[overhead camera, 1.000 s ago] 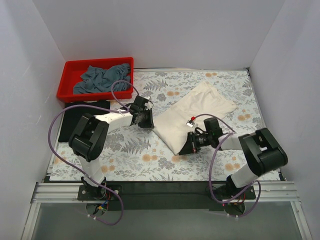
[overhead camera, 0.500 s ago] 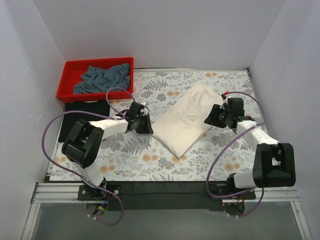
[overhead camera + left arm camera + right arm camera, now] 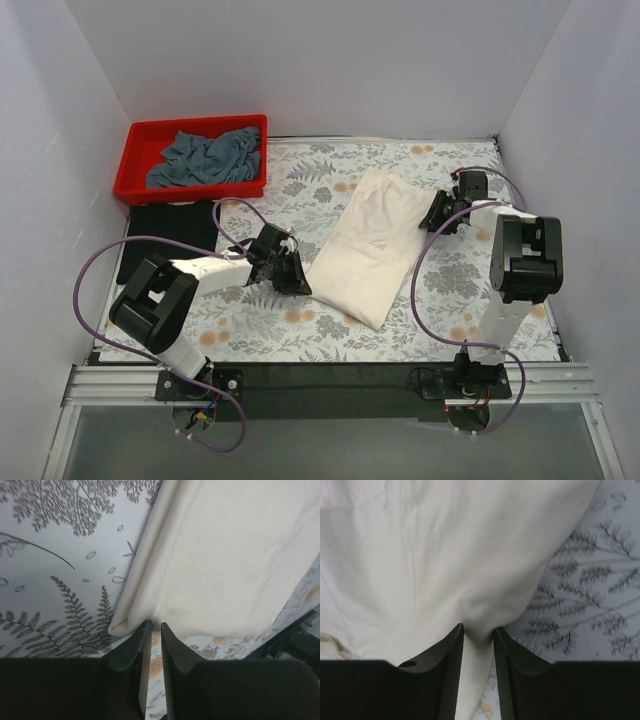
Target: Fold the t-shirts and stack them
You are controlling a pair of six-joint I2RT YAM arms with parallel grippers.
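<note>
Plainly, the large cream-white cotton t-shirt [image 3: 375, 240] lay on the floral-patterned tablecloth [image 3: 250, 325] as a long narrow band, already folded lengthwise; its long axis ran from the far right of the table down toward the near middle; each arm had one side of it

The left gripper [image 3: 152, 626] sat at the band's near-left corner with its jaws drawn to a thin slit, the rolled hem meeting their tips and, as far as the wrist view showed, nipped there; the right gripper [image 3: 478, 628] was across the band at its far-right edge, jaws narrow and full of puckered cream cloth

So the shirt lay between the two grippers, to the right of the left one and to the left of the right one; I judged the next fold would go across the long axis, one end carried over the other; the near end was closer to the left arm, the far end to the right

Elsewhere, the flat black t-shirt [image 3: 165, 240] rested at the table's left edge, well apart; the crumpled slate grey-blue t-shirt [image 3: 205, 158] sat in the red plastic bin [image 3: 190, 190], not yet folded
</note>
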